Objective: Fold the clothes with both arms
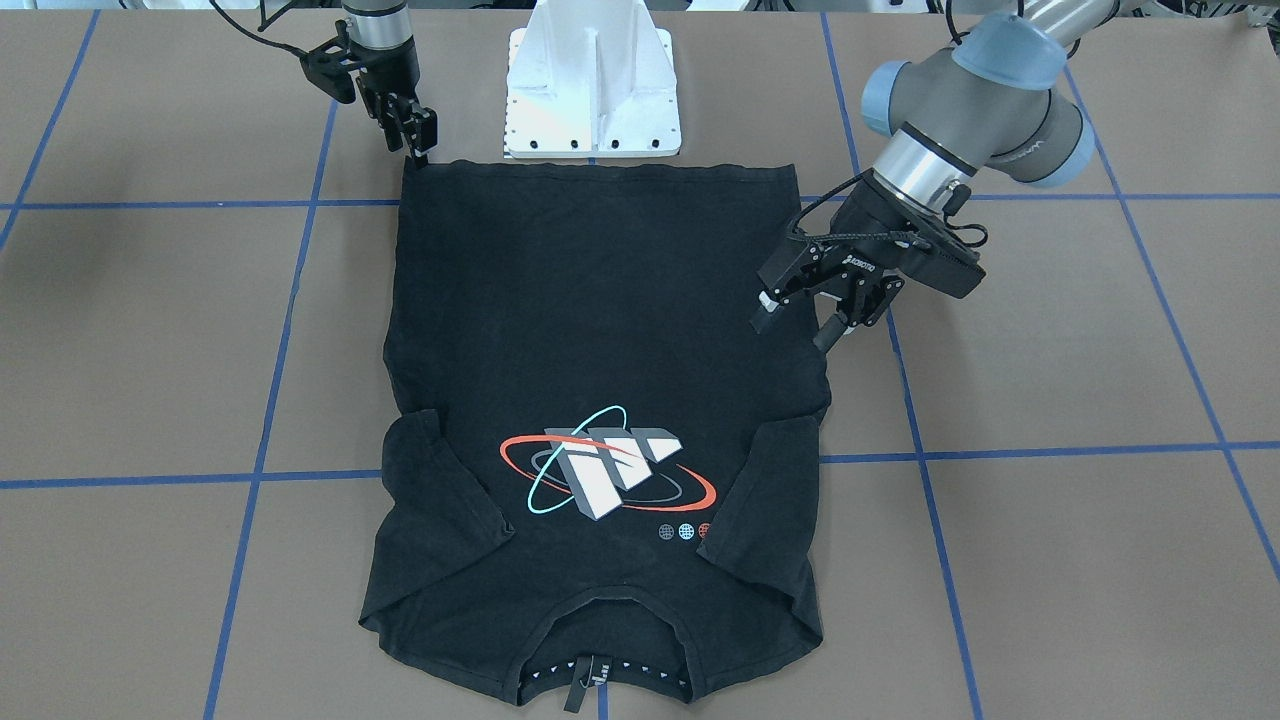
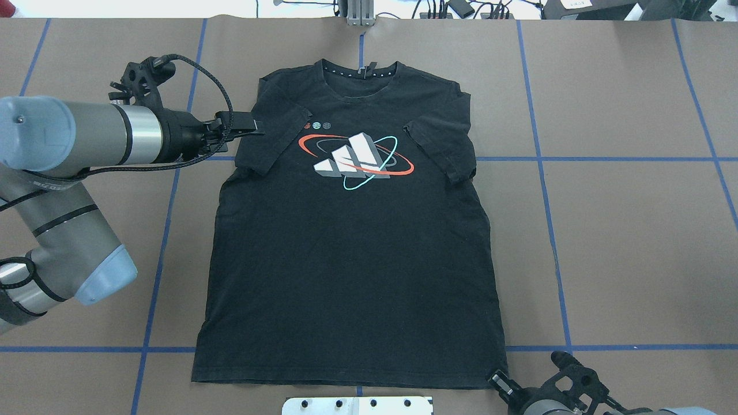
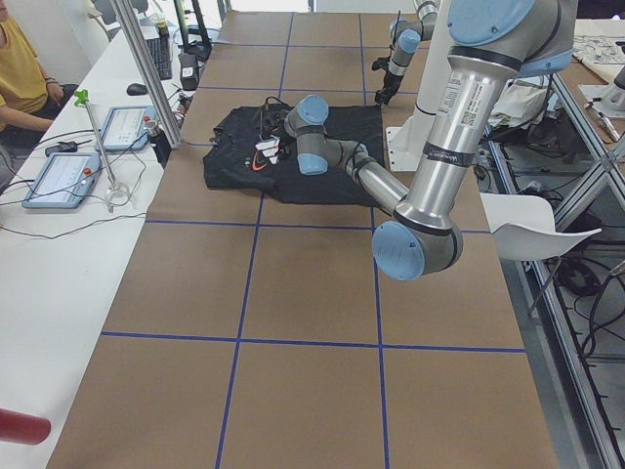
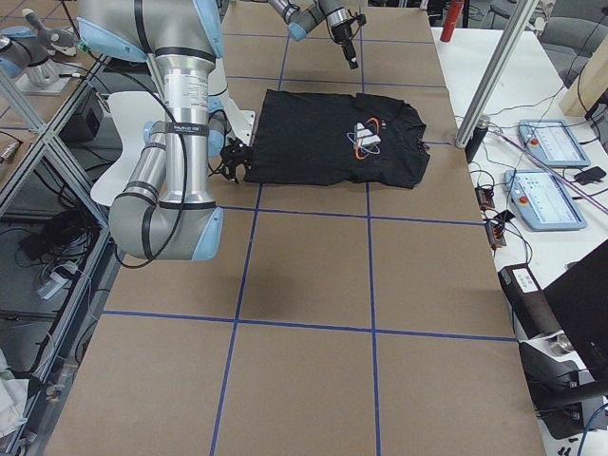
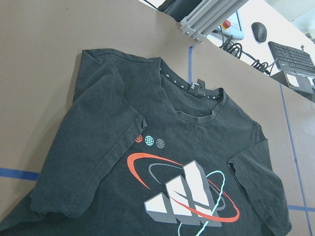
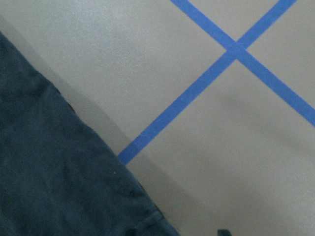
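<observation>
**A:** As the black T-shirt (image 2: 346, 259) lies now, how much of the folding is done?

**B:** Little, I judge. Nearest the robot, the hem (image 2: 346, 377) runs straight just in front of the white mounting base (image 2: 357, 405). The right gripper (image 1: 417, 150) points down at the hem corner on its own side, touching the cloth or just short of it (I cannot tell whether its fingers are apart or pressed together).

**A:** And the body of the shirt?

**B:** It is spread flat on the brown table (image 2: 634, 230), print up, with no fold across it or along it.

**A:** Further out?

**B:** The left gripper (image 1: 797, 325) hangs at the shirt's edge on its side, fingers apart, with nothing between them. Past it, the left sleeve (image 2: 277, 138) and the right sleeve (image 2: 444, 144) are both turned in onto the chest, either side of the orbit graphic (image 2: 357, 161). That is the one step that looks finished. The collar (image 2: 358, 72) lies flat at the far end.

**A:** So what is left?

**B:** By my reckoning, the main folds: the sides brought in, if wanted, and the hem carried up toward the collar.
</observation>
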Available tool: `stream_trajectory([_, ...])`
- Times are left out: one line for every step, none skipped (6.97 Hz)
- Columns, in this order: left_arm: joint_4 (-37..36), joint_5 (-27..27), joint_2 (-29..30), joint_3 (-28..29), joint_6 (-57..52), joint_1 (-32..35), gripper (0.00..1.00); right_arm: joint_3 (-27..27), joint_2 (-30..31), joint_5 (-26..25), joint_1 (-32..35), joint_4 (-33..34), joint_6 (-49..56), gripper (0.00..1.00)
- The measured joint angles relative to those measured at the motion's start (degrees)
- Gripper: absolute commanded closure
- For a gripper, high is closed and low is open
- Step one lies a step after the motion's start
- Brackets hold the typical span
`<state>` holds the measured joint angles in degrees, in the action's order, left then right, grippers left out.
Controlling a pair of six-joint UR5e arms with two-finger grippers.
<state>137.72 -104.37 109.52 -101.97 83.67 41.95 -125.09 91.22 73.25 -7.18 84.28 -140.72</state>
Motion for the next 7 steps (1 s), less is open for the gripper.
stream_trajectory([0.00,0.16,-0.06,-0.01,0.00,-0.11,0.00,0.06,-0.02,-0.13,-0.05,0.00,0.01,0.57])
stream_trajectory([0.00,0.30,-0.23,-0.01,0.00,-0.22,0.00,0.08,-0.05,-0.23,-0.08,0.00,-0.01,0.82])
stream_trajectory([0.00,0.60,-0.55,-0.01,0.00,-0.35,0.00,0.10,-0.05,-0.36,-0.20,0.01,-0.05,1.00])
stream_trajectory([0.00,1.06,-0.85,-0.04,0.00,-0.57,0.00,0.09,0.04,-0.73,-0.41,0.00,-0.05,1.00])
stream_trajectory([0.00,1.31,-1.07,-0.09,0.00,-0.72,0.00,0.06,0.15,-1.24,-0.72,0.00,-0.03,1.00])
stream_trajectory([-0.02,1.28,-1.51,-0.58,0.13,-0.77,0.00,-0.08,0.19,-1.66,-1.08,0.00,-0.06,1.00])
stream_trajectory([-1.35,1.07,-2.66,-2.36,1.49,-1.10,0.00,-0.53,0.26,-1.89,-1.20,0.00,-0.05,1.00])
